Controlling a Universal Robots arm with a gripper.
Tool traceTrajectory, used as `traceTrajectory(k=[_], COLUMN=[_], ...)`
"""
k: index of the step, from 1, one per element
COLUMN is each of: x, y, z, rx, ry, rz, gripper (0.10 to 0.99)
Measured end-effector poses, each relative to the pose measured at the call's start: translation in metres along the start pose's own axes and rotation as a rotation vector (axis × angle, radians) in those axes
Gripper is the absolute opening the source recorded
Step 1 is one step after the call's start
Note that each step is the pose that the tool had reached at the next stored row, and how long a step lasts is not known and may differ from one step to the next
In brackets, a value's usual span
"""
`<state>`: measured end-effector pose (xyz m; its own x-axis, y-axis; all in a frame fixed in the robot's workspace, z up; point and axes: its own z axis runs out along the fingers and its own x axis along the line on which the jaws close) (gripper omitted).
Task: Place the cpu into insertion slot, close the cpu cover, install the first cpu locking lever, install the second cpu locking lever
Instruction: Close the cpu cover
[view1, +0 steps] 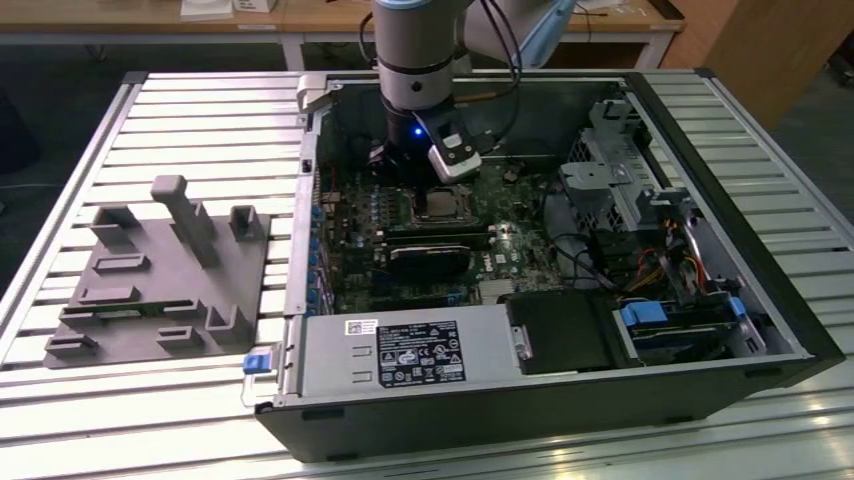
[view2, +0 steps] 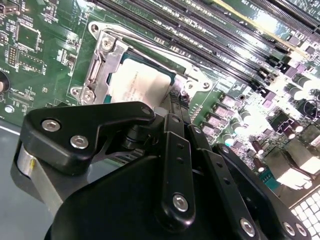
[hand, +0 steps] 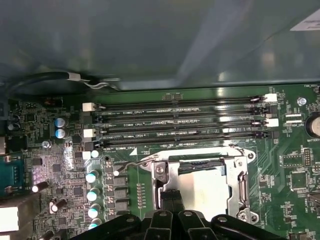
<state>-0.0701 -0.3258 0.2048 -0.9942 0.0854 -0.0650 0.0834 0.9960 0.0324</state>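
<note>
The cpu shows its dull silver top inside the insertion slot on the green board. The cpu cover, a silvery frame, lies flat around the chip. A thin wire locking lever sticks out from the socket's corner, and another runs along the side by the memory slots. My gripper is down at the socket's edge with its two black fingers close together, beside the cpu and cover. In the exterior view the gripper hangs just over the socket.
The open computer case lies on a slatted metal table. Long black memory slots run beside the socket. A black cooler module, drive cage and power supply surround the board. A grey fixture stands on the exterior view's left.
</note>
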Motion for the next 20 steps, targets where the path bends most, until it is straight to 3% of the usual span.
traceTrajectory(k=[20], x=[0.0003], y=[-0.0001], z=[0.0034], rx=[0.0], ry=[0.0002], rz=[0.0], gripper=[0.106])
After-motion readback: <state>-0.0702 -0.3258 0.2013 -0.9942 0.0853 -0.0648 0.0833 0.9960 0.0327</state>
